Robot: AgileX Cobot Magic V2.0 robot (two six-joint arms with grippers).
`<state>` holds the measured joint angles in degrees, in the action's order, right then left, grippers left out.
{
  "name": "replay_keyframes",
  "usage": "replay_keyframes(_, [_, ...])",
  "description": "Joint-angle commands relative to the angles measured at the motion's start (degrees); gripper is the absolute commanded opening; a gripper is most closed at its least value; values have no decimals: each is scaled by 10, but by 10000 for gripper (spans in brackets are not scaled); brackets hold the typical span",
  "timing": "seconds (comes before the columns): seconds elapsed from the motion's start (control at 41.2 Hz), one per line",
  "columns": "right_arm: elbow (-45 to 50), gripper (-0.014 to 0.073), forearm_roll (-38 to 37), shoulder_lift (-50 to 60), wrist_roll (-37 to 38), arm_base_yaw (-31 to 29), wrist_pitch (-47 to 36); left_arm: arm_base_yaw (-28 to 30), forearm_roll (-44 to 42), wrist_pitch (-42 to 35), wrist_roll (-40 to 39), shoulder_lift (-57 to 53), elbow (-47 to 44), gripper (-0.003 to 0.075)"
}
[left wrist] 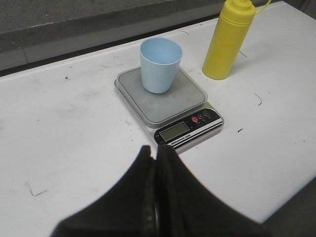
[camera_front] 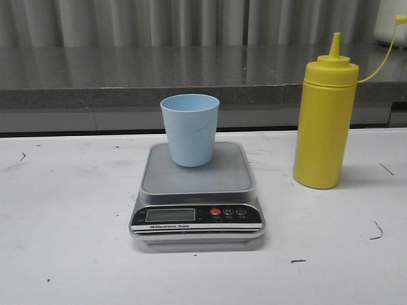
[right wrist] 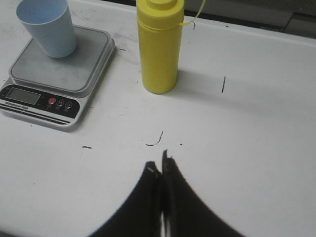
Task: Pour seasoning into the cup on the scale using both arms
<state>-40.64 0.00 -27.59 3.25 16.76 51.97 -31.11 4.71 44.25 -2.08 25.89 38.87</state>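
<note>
Scale [camera_front: 197, 190] sits centre frame, its panel print too small to read; bottle [camera_front: 324, 124] stands upright at right, smooth, likely squeezable plastic, best gripped mid-body. Cup [camera_front: 189, 129], light and tippy, rests on the platform's rear. Left gripper [left wrist: 155, 153] and right gripper [right wrist: 159, 165] both pinched closed, holding nothing.

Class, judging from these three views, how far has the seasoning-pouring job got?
Done: the cup stands on the scale. In hand: nothing; the left gripper and right gripper are shut and empty. Left: lifting the seasoning bottle, upright on the table, and pouring.
</note>
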Motion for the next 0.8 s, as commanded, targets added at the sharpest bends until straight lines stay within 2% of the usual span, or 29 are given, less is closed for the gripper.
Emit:
replay_keyframes(0.0, [-20,-122,-6,-2,-9,1,-33,-1,9,-45,1,3,14,-20])
replay_keyframes(0.097, [-20,-122,-6,-2,-9,1,-33,-4,7,-54,1,-6,5,-20])
replay_keyframes(0.194, [-20,-122,-6,-2,-9,1,-32,16,-47,-84,7,-30,-23,-20])
replay_keyframes(0.461, [-20,-122,-6,-2,-9,1,-32,165,-57,-266,7,-180,-212,-20])
replay_keyframes(0.583, [-20,-122,-6,-2,-9,1,-32,228,-51,-324,7,-232,-298,-20])
replay_keyframes(0.777, [-20,-122,-6,-2,-9,1,-32,261,-28,-377,7,-273,-370,-20])
